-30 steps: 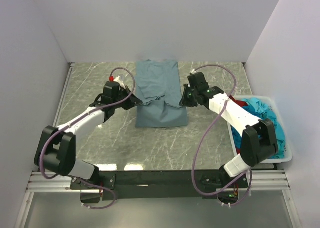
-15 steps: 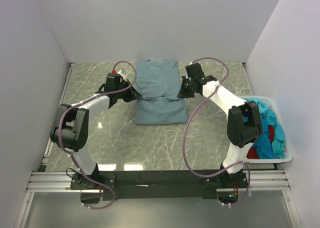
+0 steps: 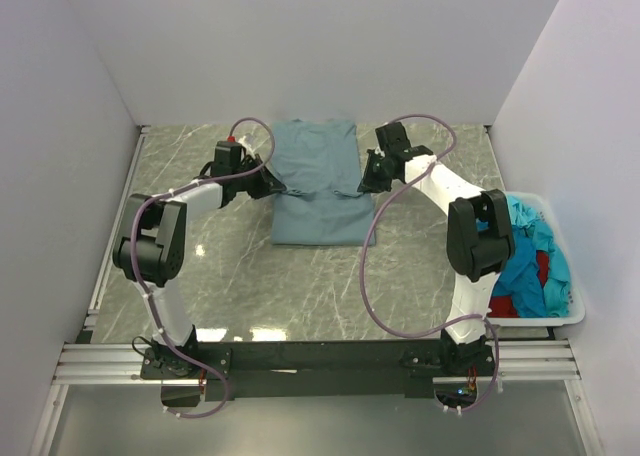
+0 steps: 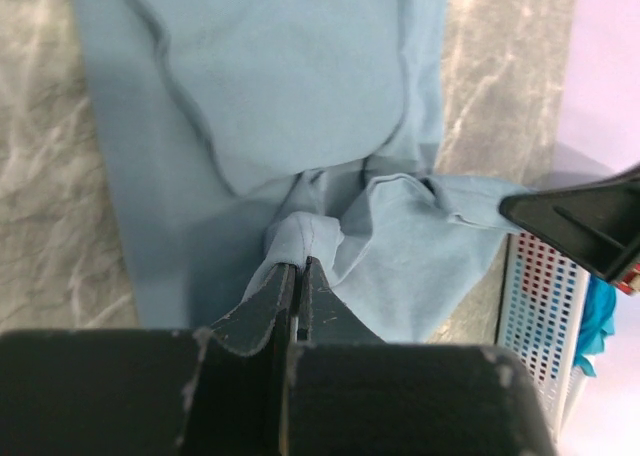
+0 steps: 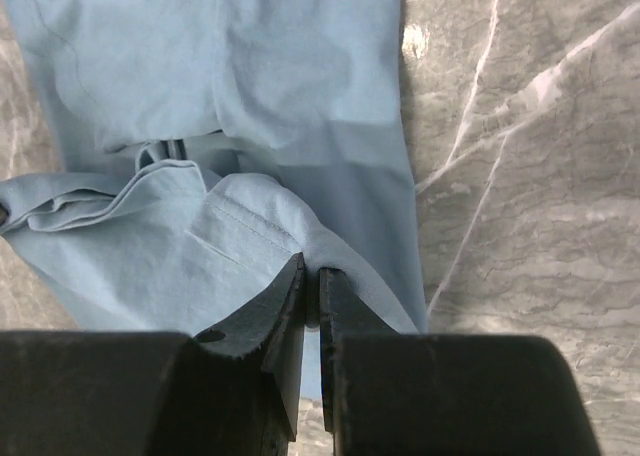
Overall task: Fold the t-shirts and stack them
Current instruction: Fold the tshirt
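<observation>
The grey-blue t-shirt (image 3: 318, 181) lies as a long strip in the middle back of the table. Its near hem is lifted and carried over the lower half. My left gripper (image 3: 283, 189) is shut on the left corner of that hem, seen in the left wrist view (image 4: 298, 264) with cloth (image 4: 300, 126) pinched between the fingers. My right gripper (image 3: 360, 189) is shut on the right corner, seen in the right wrist view (image 5: 310, 274) with cloth (image 5: 250, 96). Turquoise t-shirts (image 3: 535, 238) and a dark red one (image 3: 518, 302) lie in the bin.
The white plastic bin (image 3: 570, 316) stands at the right edge of the table and shows in the left wrist view (image 4: 540, 306). White walls close the back and both sides. Purple cables loop above each arm.
Both grippers have carried the shirt's near hem away from me, toward the back wall. The fold line has moved up the shirt and the arms are stretched further out.
</observation>
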Robot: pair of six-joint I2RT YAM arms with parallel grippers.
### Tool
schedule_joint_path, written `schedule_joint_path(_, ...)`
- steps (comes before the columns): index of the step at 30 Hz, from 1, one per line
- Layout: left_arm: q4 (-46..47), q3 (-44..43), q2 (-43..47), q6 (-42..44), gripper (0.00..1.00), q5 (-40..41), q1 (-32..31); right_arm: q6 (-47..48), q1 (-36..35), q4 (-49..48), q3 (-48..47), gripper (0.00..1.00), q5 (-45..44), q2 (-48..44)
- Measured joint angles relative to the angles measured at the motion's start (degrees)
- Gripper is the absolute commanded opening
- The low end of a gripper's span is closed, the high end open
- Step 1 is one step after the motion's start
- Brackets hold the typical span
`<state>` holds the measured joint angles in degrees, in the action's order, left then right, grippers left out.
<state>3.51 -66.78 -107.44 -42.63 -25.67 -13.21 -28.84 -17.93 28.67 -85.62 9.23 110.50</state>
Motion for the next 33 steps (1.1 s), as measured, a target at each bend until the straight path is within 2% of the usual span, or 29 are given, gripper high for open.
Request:
schedule_joint_path(12,5.8,5.8,5.4,0.6,0.01,-1.3,0.0,0.2,0.3,-2.8,2.4,0.08,2.8,-2.3)
schedule_joint_path(16,4.7,6.6,5.6,1.0,0.01,-0.4,0.0,0.2,0.4,-3.0,2.5,0.09,2.9,-2.4)
schedule_joint_path(18,4.7,6.5,5.4,1.0,0.12,0.1,0.0,0.2,0.5,-3.0,2.4,0.13,3.0,-2.4)
schedule_joint_path(19,4.7,6.5,5.2,1.1,0.24,0.2,0.0,0.2,0.6,-3.0,2.4,0.24,2.9,-2.4)
schedule_joint_path(21,4.5,6.4,4.8,1.2,0.75,1.0,0.0,-0.1,0.8,-3.0,2.4,0.42,2.8,-2.3)
schedule_joint_path(22,4.0,6.1,4.5,1.1,0.99,1.5,0.0,-0.2,1.0,-3.0,2.4,0.63,2.8,-2.2)
schedule_joint_path(25,1.9,5.2,3.9,0.4,0.99,2.7,0.0,-0.4,1.9,-3.0,2.0,0.86,2.4,-0.9)
schedule_joint_path(33,-0.2,2.7,4.0,0.5,0.99,2.4,0.3,0.2,2.6,-2.9,2.4,0.89,2.2,-1.4)
